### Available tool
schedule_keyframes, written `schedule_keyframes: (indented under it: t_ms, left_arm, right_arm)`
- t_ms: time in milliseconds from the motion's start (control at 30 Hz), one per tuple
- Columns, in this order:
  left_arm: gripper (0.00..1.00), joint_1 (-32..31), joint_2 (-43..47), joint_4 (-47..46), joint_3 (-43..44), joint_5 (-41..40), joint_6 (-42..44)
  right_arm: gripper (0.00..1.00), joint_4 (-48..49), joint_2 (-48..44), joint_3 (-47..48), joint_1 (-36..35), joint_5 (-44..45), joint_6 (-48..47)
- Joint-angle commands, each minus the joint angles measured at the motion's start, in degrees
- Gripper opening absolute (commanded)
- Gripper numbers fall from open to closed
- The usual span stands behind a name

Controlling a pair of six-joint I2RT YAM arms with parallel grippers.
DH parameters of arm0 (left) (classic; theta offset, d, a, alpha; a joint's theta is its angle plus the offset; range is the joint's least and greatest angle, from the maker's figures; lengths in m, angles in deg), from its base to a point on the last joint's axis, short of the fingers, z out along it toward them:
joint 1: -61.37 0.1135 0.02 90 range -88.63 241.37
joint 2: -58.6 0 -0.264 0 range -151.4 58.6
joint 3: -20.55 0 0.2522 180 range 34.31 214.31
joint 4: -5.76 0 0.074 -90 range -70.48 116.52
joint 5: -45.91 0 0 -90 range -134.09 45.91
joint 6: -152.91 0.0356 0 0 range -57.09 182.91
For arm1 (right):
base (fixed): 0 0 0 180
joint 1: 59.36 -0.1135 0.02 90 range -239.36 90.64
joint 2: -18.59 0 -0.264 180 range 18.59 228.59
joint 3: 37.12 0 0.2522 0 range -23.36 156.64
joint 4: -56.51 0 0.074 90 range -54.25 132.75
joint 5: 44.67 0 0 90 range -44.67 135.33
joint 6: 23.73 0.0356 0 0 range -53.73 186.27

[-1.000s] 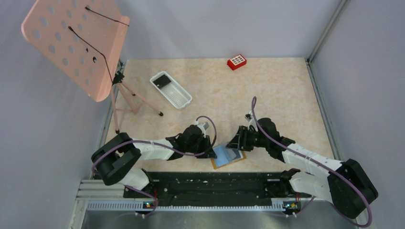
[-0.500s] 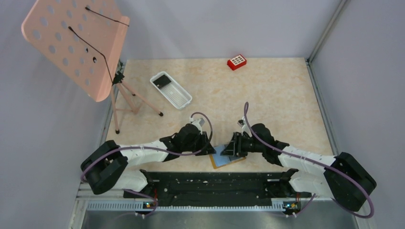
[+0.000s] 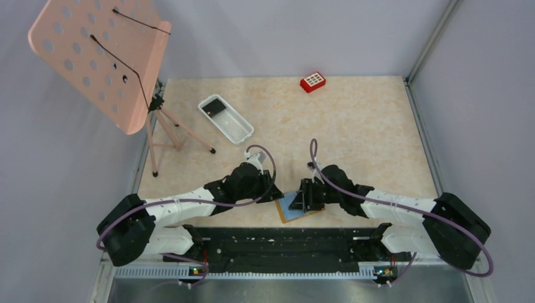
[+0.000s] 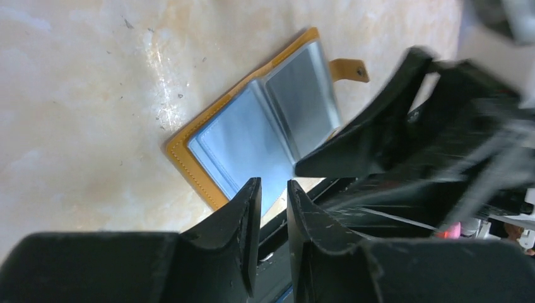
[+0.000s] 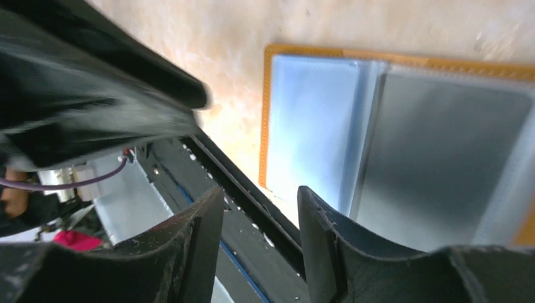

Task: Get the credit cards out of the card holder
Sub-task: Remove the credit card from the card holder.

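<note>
The holder lies open at the lower middle of the overhead view, tan cover down, just above the black rail — the same spot as a second ago. What has changed is the arms. The right one has stretched lower and flatter toward the centre, and the left one's black elbow has slid toward the lower left corner. The right claw has moved a little toward the rail, still over the holder's right half. The left claw has shifted only a little and sits at the holder's upper left corner. The two claws are now near each other, with the holder between and beneath them. In the left wrist view the left fingers stand narrowly apart with nothing pinched, low over the holder's near edge. There the lower page is light blue, the upper one greyer, and the strap tab is at the upper right. In the right wrist view the right fingers stand moderately apart and empty, over the blue page's lower edge. Whether a card sits in the grey sleeve I cannot tell. One dark card lies in the upper end of the white tray at the upper left — unmoved, as are the red block and the pink stand.
</note>
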Motion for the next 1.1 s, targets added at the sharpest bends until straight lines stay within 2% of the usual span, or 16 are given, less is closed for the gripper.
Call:
schedule_keyframes:
  t_ms: [0,100,300,633,1067]
  left_arm:
    - [0.27,-0.5,-5.6,-4.5,1.6,4.9,1.7]
    - [0.25,-1.1,-10.5,-5.8,2.5,6.2,2.0]
    - [0.24,-1.7,-15.2,-5.6,2.5,4.9,2.2]
    - [0.23,-1.7,-14.8,-3.1,2.3,2.9,2.9]
    - [0.23,-1.7,-15.7,-3.8,2.6,3.4,2.4]
  right_arm:
    - [0.48,-11.6,-7.5,5.9,-0.4,8.3,-6.7]
    - [0.51,-17.7,-9.8,6.6,1.2,13.0,-10.2]
    - [0.52,-19.1,-11.2,5.1,6.1,12.7,-12.6]
    - [0.56,-20.0,-7.9,4.7,8.2,17.0,-14.3]
    - [0.57,-16.9,-5.5,3.6,8.3,13.5,-14.0]
